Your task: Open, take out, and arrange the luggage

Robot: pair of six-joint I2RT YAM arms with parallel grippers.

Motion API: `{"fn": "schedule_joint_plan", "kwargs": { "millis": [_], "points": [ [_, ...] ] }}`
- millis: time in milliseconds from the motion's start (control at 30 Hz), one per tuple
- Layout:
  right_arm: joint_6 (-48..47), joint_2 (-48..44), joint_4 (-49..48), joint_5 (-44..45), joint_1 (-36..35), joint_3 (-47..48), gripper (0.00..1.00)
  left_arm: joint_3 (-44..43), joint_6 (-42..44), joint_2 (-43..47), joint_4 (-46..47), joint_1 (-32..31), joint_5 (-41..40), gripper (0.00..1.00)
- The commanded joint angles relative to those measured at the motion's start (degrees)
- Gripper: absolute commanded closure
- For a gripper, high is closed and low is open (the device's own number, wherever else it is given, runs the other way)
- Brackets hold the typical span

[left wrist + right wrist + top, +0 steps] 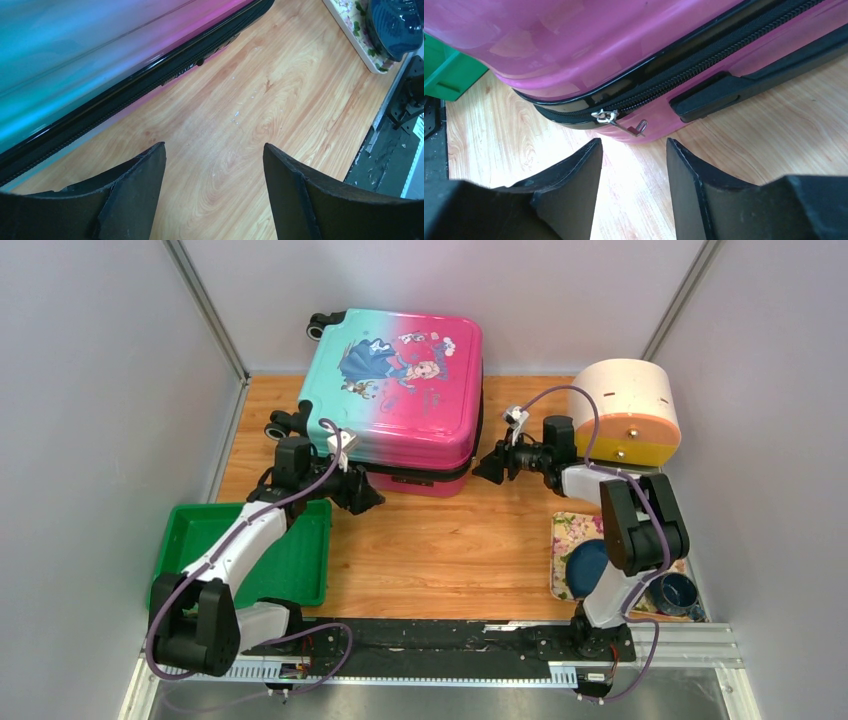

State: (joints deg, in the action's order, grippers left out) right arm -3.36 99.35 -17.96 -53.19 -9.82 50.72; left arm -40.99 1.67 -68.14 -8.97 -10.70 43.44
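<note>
My left gripper [366, 496] sits released and empty at the near-left corner of the luggage [400, 390], which lies flat and zipped shut at the back centre of the table. The right gripper [634, 147], likewise spread and empty, faces the zipper pull [620, 122] at the near-right corner. Risk: the thin pull slips from the pads, or tugging drags the unbraced case.

Top view looking down, both wrist views close against luggage [400, 390]

Luggage [400, 410] interior out of sight.
</note>
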Motion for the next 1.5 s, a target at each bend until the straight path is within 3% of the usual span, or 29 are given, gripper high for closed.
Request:
{"fn": "schedule_joint_plan", "kwargs": {
  "millis": [0, 167, 267, 367, 400, 467, 633, 767, 800, 833, 900, 1000, 1167, 1300, 1467],
  "points": [
    [-3.0, 2.2, -4.0, -3.6, -0.9, 3.3, 0.49, -0.3, 1.1, 1.8, -1.1, 1.3, 1.7, 0.2],
    [-3.9, 2.9, -5.1, -4.7, -1.9, 3.2, 0.53, -0.2, -1.2, 2.9, -1.5, 4.0, 4.5, 0.19],
    [-3.9, 2.7, -6.4, -5.0, -2.4, 2.8, 0.6, -0.5, -1.4, 3.7, -2.4, 6.4, 4.7, 0.19],
    [-4.0, 3.0, -7.0, -4.3, -2.7, 2.3, 0.77, -1.2, -1.1, 4.6, -3.9, 9.1, 4.6, 0.19],
    [-3.8, 2.9, -7.0, -3.7, -2.7, 1.9, 0.88, -1.4, -1.4, 4.8, -4.1, 10.2, 4.5, 0.19],
    [-3.1, 1.8, -6.7, -2.1, -2.8, 1.5, 0.99, -1.6, -4.0, 5.5, -3.3, 14.1, 3.8, 0.19],
    [0.0, -3.1, -0.2, 4.4, -4.0, -0.1, 1.0, -6.7, -4.9, 4.4, 1.1, 23.3, 3.3, 0.22],
    [-2.7, -7.1, 14.4, 10.1, -9.4, 1.5, 1.0, -20.0, 18.2, -1.7, -10.2, 26.1, 2.0, 0.16],
    [-2.7, -7.0, 16.6, 11.5, -10.3, 2.3, 1.0, -22.4, 19.6, -3.2, -12.9, 26.1, -0.1, 0.16],
    [-2.2, -6.8, 17.8, 12.5, -11.2, 2.7, 1.0, -24.6, 18.8, -4.9, -11.4, 26.3, -6.0, 0.16],
    [0.4, -7.1, 19.4, 15.6, -13.0, 2.2, 1.0, -25.1, 14.0, -6.0, -4.8, 27.1, -10.1, 0.16],
    [2.8, -9.0, 14.2, 18.8, -14.0, -1.4, 1.0, -25.4, 8.3, -8.1, 2.6, 27.1, -16.1, 0.16],
    [5.0, -11.5, 12.1, 20.1, -14.3, -3.2, 1.0, -30.5, 5.9, -16.1, 5.3, 27.2, -24.0, 0.21],
    [4.3, -13.5, 12.5, 19.5, -15.8, -5.4, 1.0, -30.0, 7.8, -19.5, 10.7, 27.1, -22.5, 0.21],
    [5.6, -15.1, 11.3, 23.6, -19.7, -8.3, 1.0, -30.6, 13.6, -23.1, 5.4, 25.6, -16.6, 0.27]
  ]
}}
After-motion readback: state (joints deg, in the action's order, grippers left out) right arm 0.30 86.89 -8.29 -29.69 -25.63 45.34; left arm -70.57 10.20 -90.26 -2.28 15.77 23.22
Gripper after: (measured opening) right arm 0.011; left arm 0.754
